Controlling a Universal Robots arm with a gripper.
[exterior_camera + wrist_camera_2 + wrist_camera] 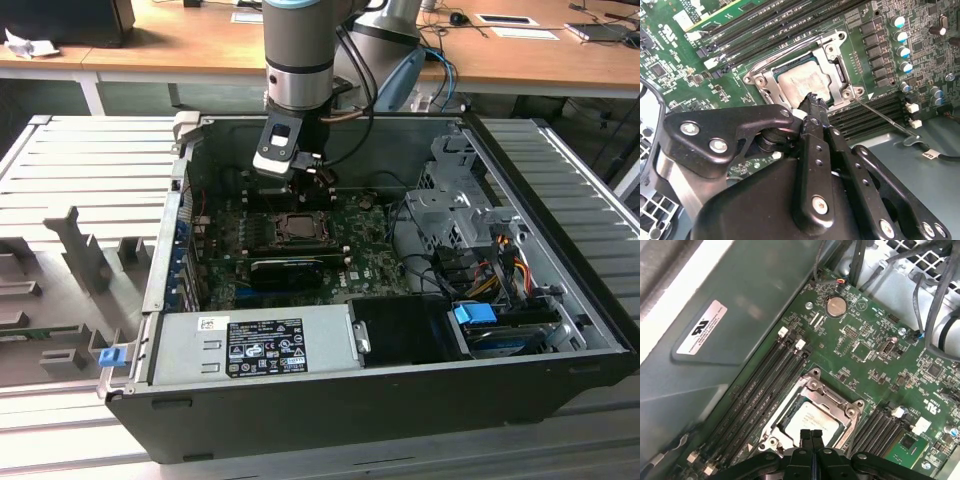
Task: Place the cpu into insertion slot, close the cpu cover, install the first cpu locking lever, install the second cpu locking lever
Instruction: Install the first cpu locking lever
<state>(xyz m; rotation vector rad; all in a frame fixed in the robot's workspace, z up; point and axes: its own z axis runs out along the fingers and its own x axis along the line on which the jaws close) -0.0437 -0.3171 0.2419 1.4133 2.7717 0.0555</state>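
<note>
The cpu lies flat in the insertion slot, pale metal face up, on the green motherboard. The silver cpu cover lies down around it as a frame. In the first wrist view the cpu and cpu cover look the same. My gripper is shut with nothing in it, its tips just above the chip's near edge. A thin locking lever juts from the socket's corner across the memory slots. In the exterior view my gripper hangs just behind the cpu.
Long black memory slots flank the socket on both sides. A black card sits in front of it, a grey power supply at the case front, and a drive cage with cables toward the exterior view's right. The case wall stands close.
</note>
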